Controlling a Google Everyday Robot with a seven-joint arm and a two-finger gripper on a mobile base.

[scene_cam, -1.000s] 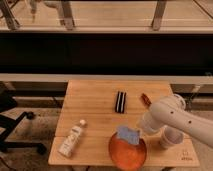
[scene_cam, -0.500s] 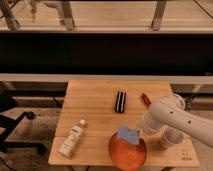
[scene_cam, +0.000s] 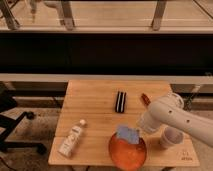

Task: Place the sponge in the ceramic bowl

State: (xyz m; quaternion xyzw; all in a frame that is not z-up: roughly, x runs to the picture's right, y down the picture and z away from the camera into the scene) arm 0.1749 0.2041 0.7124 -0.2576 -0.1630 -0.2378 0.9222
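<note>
Nothing moved: pincer (scene_cam: 138,132) beside sponge (scene_cam: 127,134) at ceramic bowl (scene_cam: 126,156) rim, on wooden table (scene_cam: 95,102).

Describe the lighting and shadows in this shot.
Camera view: warm, even light on the wooden table; a dark band behind it; the white arm is brightest, its gripper low beside the sponge, over the far rim of the ceramic bowl; no hard glare there.

We see a glossy orange-red round ceramic bowl (scene_cam: 125,157), soft light-blue sponge (scene_cam: 128,134), matt pale wooden table (scene_cam: 95,107); smooth white gripper (scene_cam: 142,128) at the sponge's three o'clock.
</note>
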